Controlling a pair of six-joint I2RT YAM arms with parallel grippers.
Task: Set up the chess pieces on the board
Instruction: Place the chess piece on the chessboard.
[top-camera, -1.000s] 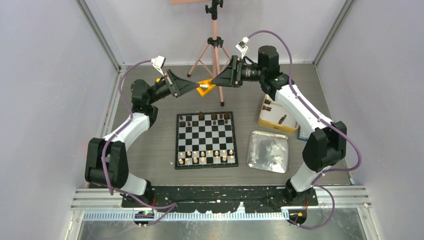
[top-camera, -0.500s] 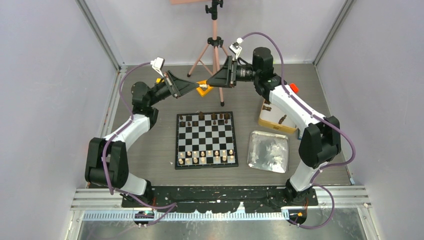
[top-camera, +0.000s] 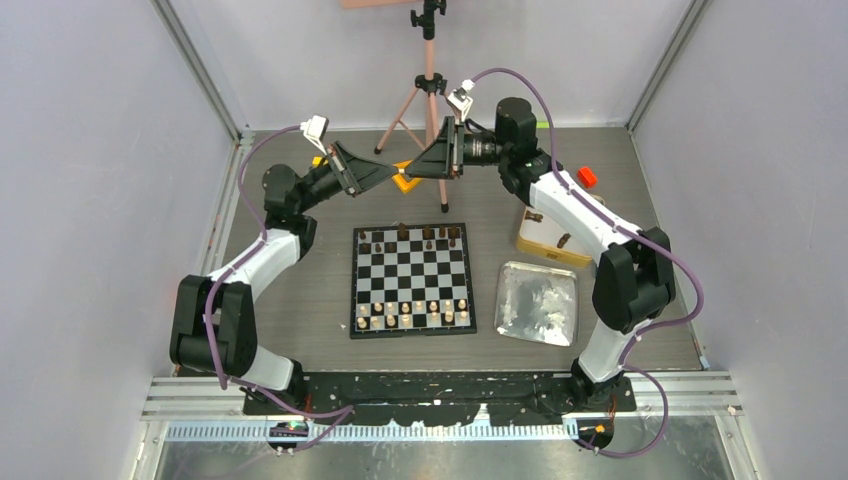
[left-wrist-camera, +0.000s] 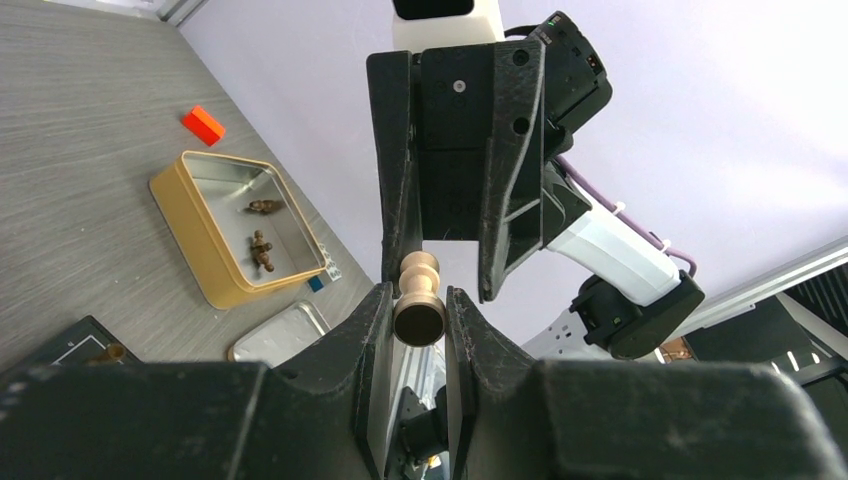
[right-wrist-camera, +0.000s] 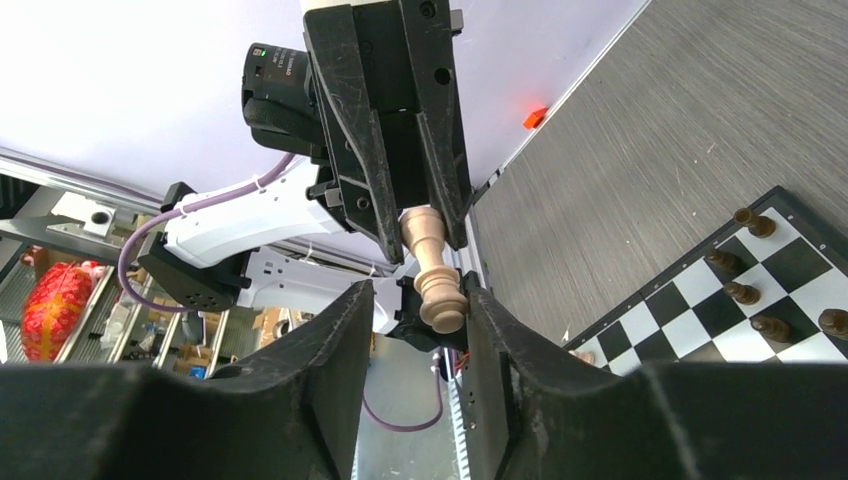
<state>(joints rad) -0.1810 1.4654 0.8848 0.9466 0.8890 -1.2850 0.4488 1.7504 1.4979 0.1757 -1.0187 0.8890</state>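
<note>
While both arms bend up from the near edge and curve inward, their wrists meet nose to nose above the far part of the counter, about midway between its left and right edges. The left arm runs along the left edge with its elbow raised and its wrist turned to point right. The right arm mirrors it along the right edge, its forearm passing over the gold-rimmed tin (top-camera: 545, 256) and its wrist pointing left.

The left pincer (left-wrist-camera: 418, 300) is clamped on a light tan chess piece (right-wrist-camera: 430, 255), held in the air with its long axis running from one pincer to the other. The right pincer (right-wrist-camera: 420, 292) stands apart, its two fingers straddling the other end of the same piece. A gap shows on one side, so it is not gripping.

Below and nearer, the board (top-camera: 412, 275) lies flat in the middle of the counter. A row of light pieces (top-camera: 412, 315) stands along its near side and a row of dark pieces (top-camera: 410, 236) along its far side. The tin sits toward the right edge with a few dark chessmen lying in it, and a silver tray (top-camera: 515, 300) lies just nearer, beside the board. A red block (top-camera: 586, 177) rests near the far right corner. A tripod (top-camera: 428, 110) stands at the far edge.
</note>
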